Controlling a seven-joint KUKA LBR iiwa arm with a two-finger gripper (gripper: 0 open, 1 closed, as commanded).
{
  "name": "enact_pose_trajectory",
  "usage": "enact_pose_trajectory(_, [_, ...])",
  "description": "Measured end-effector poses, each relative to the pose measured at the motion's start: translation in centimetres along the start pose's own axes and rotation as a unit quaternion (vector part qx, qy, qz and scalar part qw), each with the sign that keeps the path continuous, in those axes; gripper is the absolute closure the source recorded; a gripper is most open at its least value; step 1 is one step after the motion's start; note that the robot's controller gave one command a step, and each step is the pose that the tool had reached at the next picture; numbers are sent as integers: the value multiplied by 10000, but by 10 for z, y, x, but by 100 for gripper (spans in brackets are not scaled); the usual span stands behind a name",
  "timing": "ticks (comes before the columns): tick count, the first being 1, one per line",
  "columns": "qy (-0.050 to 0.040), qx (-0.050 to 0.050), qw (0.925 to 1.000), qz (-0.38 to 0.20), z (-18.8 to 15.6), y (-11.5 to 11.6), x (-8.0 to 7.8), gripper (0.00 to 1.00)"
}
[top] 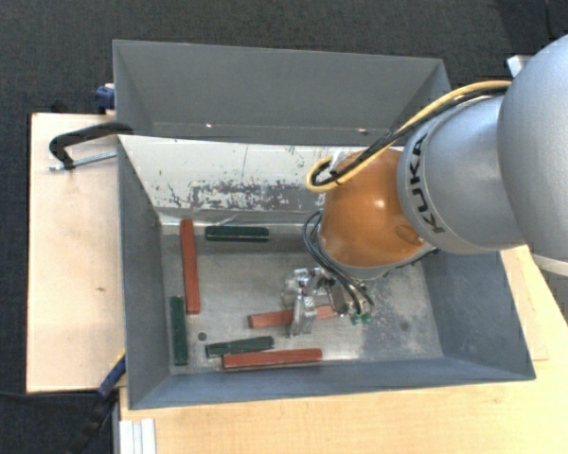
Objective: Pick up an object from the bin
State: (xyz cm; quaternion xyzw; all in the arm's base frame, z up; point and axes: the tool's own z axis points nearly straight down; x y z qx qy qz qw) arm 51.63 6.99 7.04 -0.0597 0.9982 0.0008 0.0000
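The shiny metal gripper (303,308) hangs low in the grey metal bin (137,282), right at the right end of the middle orange stick (268,321), a short flat bar on the scratched floor, and I cannot tell if it is squeezing or let go. There are three flat orange-brown sticks: that one, the long orange stick (188,265) by the left wall and the front orange stick (273,357). There are three dark green sticks too: the back green stick (237,235), the left green stick (178,330) and the front green stick (239,347), which lies just beside the front orange one.
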Motion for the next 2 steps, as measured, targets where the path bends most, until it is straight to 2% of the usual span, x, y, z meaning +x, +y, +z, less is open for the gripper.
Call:
enact_pose_trajectory(1, [0,0,10000,-1,0,0,0,100])
enact_pose_trajectory(2, [-23,3,9998,-194,-130,19,7,100])
